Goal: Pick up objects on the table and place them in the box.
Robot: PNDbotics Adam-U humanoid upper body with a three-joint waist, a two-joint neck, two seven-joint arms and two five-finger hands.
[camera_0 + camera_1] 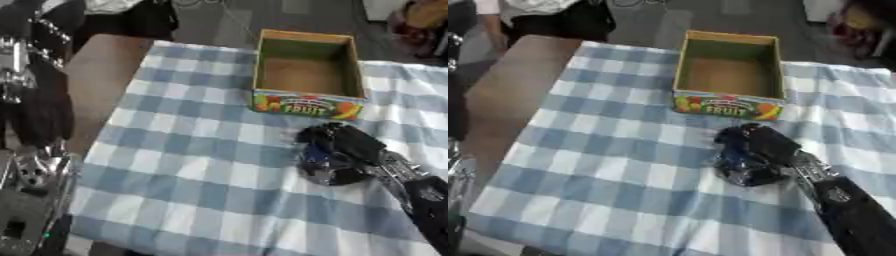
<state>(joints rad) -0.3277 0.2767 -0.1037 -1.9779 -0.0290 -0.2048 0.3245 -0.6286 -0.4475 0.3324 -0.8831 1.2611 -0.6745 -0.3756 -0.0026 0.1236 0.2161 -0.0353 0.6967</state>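
Our right hand (pixel 337 150) curls over a dark thing (pixel 325 167) on the cloth (pixel 192 165), just before the box (pixel 308 75).

Our right arm comes in from the lower right, and its fingers bend down round that dark, shiny, bluish thing, which we cannot make out further; it lies on the blue-checked cloth close to the box's front wall, not touching it. That wall carries a fruit picture and the word FRUIT, the box stands upright with its top open, and we see only bare brown floor inside. Our left hand (pixel 35 95) hangs well left of the box, above the brown table (pixel 101 80) edge, and whether its fingers are spread or bent we cannot tell.
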